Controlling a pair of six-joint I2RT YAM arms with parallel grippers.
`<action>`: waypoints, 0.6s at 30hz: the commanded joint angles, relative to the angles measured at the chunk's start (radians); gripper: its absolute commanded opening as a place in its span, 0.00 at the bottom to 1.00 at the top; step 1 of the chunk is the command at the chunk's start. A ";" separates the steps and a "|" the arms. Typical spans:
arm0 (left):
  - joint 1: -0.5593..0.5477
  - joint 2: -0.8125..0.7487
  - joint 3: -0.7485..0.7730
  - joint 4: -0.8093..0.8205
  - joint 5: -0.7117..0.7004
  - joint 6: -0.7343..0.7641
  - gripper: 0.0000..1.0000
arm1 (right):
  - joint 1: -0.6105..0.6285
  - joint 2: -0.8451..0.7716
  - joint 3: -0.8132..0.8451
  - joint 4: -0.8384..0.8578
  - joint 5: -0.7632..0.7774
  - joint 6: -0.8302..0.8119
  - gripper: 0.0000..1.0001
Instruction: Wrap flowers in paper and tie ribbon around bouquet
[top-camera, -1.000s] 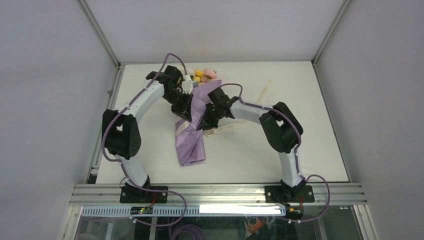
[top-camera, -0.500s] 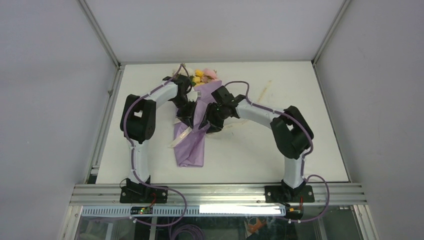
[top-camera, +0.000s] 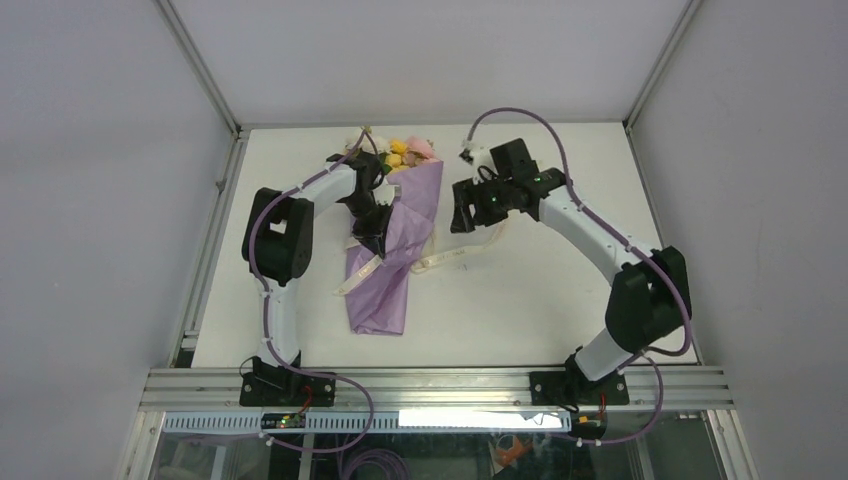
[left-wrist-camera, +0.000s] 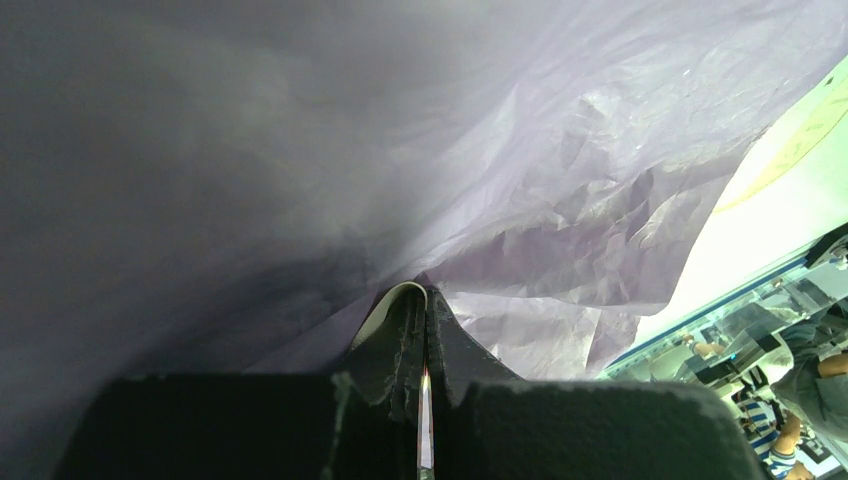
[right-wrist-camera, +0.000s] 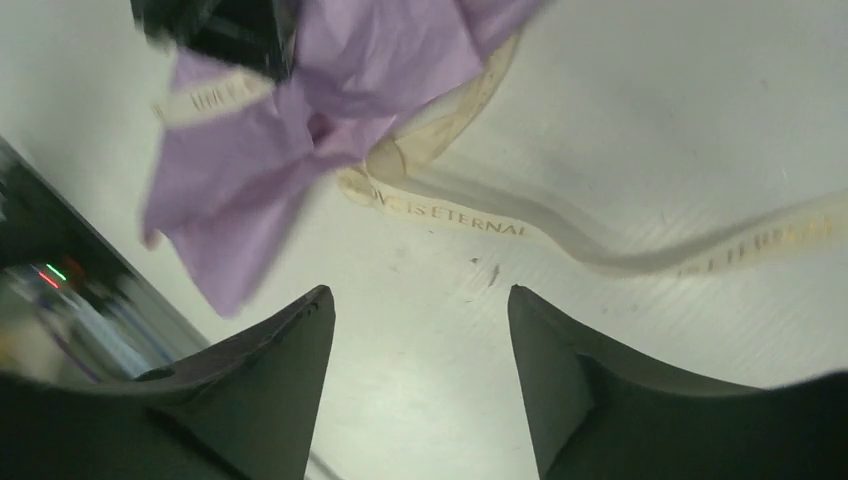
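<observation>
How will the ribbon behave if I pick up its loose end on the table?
Probably limp: the ribbon lies in flat, wavy curves, so it should drape. Likely light, sliding easily on the table. Pulling may tug the bouquet, which it passes under.

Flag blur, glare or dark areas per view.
Top external: sharp, evenly lit, bouquet clear. Left wrist: paper fills frame, left half in deep shadow, table strip at right overexposed. Right wrist: paper edges smeared, ribbon lettering readable.
</observation>
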 joint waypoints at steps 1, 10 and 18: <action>-0.012 -0.009 0.025 0.008 -0.007 -0.015 0.00 | 0.086 0.059 -0.064 0.063 -0.206 -0.914 0.73; -0.012 -0.013 0.015 0.016 -0.006 -0.012 0.00 | 0.176 0.320 0.072 -0.105 -0.141 -1.261 0.86; -0.012 -0.007 0.015 0.018 -0.006 -0.012 0.00 | 0.189 0.378 0.057 -0.080 -0.046 -1.288 0.14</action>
